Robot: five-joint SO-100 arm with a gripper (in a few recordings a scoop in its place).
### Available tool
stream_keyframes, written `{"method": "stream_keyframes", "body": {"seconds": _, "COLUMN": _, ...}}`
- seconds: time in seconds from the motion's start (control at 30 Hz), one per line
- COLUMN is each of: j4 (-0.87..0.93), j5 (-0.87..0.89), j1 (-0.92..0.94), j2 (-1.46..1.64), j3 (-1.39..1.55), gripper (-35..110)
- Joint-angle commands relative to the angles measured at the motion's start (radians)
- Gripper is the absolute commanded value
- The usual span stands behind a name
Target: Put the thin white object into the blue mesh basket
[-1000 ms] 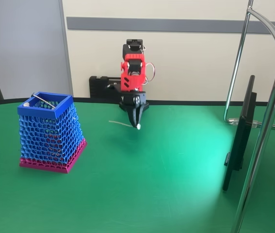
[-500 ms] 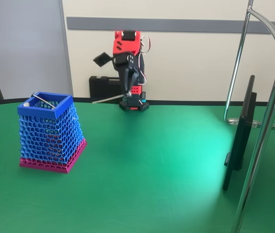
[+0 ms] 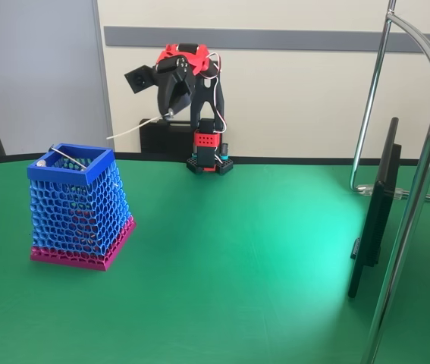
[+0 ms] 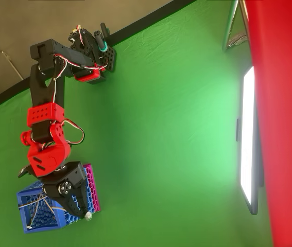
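My fingers (image 3: 171,114) are pinched on the thin white object (image 3: 133,128), gripping it at its right end in the fixed view; the stick juts out leftward and slightly downward, free of everything else. Half a second ago my fingers hung lower, near my base, with the stick about level with the basket rim; now they are raised and swung left, and the stick points toward the blue mesh basket (image 3: 80,205) from above. In the overhead view my fingers (image 4: 79,208) sit up and to the right of the basket, with the stick (image 4: 37,201) reaching toward its rim. The basket stands unmoved on the green tabletop (image 3: 237,265), a thin grey rod resting across its rim.
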Motion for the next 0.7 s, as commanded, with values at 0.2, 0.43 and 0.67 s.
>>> {"method": "stream_keyframes", "body": {"seconds": 0.2, "j4": -0.005, "j5": 0.215, "j1": 0.146, "j2": -0.098, "j3": -0.166, "gripper": 0}}
{"method": "stream_keyframes", "body": {"seconds": 0.43, "j4": 0.046, "j5": 0.334, "j1": 0.224, "j2": -0.140, "j3": -0.224, "gripper": 0}}
{"method": "stream_keyframes", "body": {"seconds": 0.67, "j4": 0.002, "j5": 0.419, "j1": 0.275, "j2": -0.141, "j3": -0.121, "gripper": 0}}
